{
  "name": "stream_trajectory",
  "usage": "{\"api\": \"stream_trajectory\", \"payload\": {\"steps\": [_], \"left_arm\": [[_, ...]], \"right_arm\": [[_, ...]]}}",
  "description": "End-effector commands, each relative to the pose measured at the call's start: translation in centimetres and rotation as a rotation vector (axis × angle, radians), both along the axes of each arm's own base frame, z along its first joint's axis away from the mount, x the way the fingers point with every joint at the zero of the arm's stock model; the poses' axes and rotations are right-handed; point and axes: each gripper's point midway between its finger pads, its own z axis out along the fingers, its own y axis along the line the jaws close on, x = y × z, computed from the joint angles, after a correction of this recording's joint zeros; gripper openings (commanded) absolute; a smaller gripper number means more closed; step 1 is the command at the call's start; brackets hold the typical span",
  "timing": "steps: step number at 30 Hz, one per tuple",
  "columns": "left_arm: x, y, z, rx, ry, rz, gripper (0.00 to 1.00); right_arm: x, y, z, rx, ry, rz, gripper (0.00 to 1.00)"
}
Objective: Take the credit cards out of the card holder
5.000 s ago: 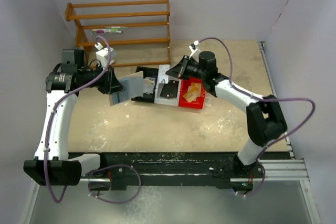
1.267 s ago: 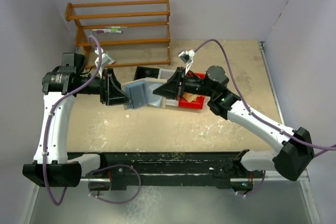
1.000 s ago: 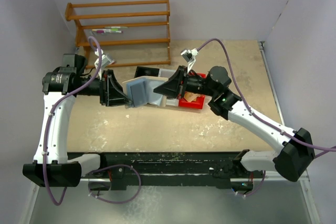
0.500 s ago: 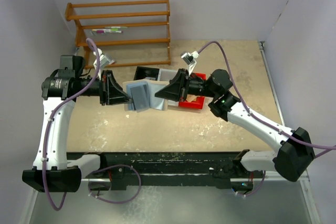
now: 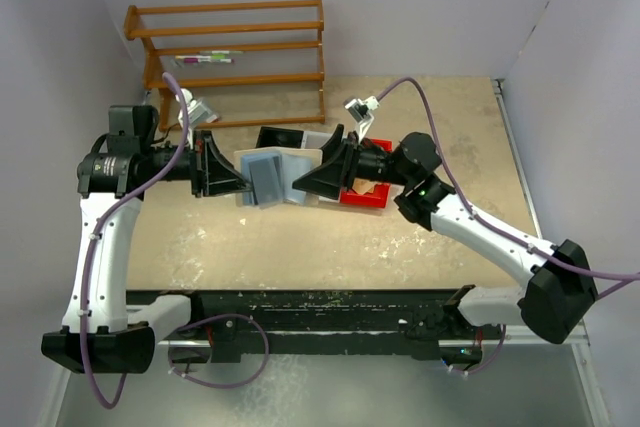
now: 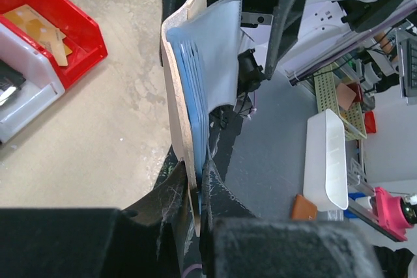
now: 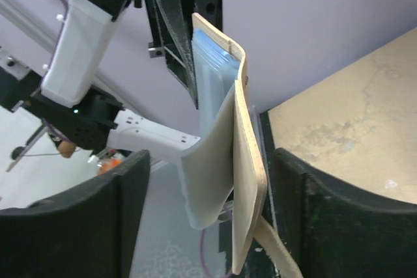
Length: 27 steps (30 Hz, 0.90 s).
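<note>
Left gripper (image 5: 239, 185) pinched the card holder (image 5: 268, 175); right gripper (image 5: 303, 183), at its 3 o'clock, spread around it; cards indistinguishable inside the sleeves (image 6: 218, 50).

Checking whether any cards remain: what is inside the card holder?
Inside the open card holder, a fan of bluish clear plastic sleeves shows. Whether anything sits in them cannot be told, because the sleeves overlap edge-on and hide their contents.
</note>
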Motion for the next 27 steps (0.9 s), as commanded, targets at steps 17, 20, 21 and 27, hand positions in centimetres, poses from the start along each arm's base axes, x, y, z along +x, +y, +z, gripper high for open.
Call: {"api": "stream_trajectory", "payload": {"steps": [17, 20, 21, 27], "left_arm": [[4.5, 2.2, -1.0, 0.168, -0.038, 0.282, 0.00], [4.6, 2.0, -1.0, 0.159, -0.025, 0.275, 0.00], [4.6, 2.0, -1.0, 0.157, -0.024, 0.274, 0.00], [4.2, 1.5, -0.6, 0.121, -0.001, 0.237, 0.00]], "right_arm": [[5.1, 1.3, -0.6, -0.319, -0.202, -0.690, 1.00], [4.6, 2.7, -0.8, -0.314, -0.224, -0.661, 1.00], [4.5, 3.0, -0.7, -0.309, -0.234, -0.660, 1.00], [4.4, 4.2, -0.6, -0.332, -0.286, -0.717, 1.00]]}}
